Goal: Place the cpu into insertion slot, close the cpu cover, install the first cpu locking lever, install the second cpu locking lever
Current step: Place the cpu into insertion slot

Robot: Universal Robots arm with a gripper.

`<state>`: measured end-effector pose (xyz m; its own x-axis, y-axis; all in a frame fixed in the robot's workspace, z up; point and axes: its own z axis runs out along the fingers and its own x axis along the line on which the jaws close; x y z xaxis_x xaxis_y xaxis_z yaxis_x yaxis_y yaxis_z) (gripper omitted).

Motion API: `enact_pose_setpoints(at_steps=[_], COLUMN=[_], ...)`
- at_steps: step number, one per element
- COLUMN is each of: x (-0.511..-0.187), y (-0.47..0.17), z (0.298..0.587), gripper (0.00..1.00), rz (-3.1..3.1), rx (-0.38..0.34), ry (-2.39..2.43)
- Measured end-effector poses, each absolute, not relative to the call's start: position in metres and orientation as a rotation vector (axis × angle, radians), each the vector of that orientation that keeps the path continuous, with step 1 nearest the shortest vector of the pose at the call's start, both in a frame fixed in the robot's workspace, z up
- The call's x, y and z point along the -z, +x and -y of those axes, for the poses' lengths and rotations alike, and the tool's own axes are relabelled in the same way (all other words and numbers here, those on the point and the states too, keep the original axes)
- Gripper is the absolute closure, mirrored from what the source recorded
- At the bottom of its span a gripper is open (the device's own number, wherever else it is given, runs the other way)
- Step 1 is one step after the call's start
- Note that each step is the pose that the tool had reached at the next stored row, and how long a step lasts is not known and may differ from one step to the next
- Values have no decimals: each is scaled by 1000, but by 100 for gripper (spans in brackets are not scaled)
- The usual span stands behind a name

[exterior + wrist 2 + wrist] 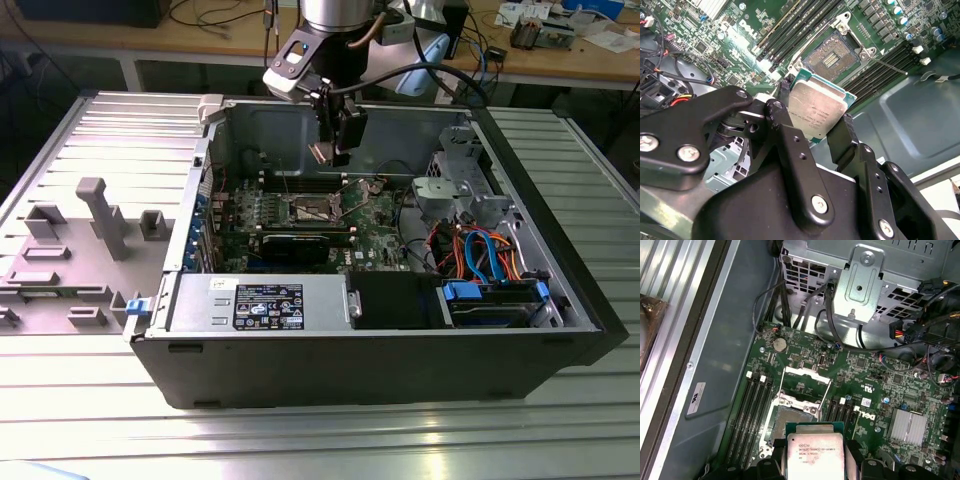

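My gripper [330, 150] hangs above the open computer case, shut on the cpu [817, 107], a flat square chip with a silvery top and a green edge. The black fingers [842, 135] clamp it on two opposite sides. In the first wrist view the cpu [814, 455] sits directly above the near part of the insertion slot [792, 415] and apart from it. The insertion slot [832, 55] lies bare, its dark pin field showing. The cpu cover [807, 376] stands swung up and open behind it. A thin metal lever [885, 65] sticks out beside the slot.
Long memory slots [752, 415] flank the socket on the green board. A silver drive cage [860, 285] and cable bundles [480, 250] fill the case towards the exterior view's right. A power supply [265, 300] lies along the front. A grey fixture [100, 215] stands outside the case.
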<state>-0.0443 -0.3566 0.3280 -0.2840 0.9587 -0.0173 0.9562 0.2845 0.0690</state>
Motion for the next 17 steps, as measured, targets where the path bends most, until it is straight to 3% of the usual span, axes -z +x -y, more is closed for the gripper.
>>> enact_pose_setpoints(at_steps=[17], x=[-328], y=[-44], z=[357], gripper=[45], rz=[-2446], rx=[-62], ry=[1876])
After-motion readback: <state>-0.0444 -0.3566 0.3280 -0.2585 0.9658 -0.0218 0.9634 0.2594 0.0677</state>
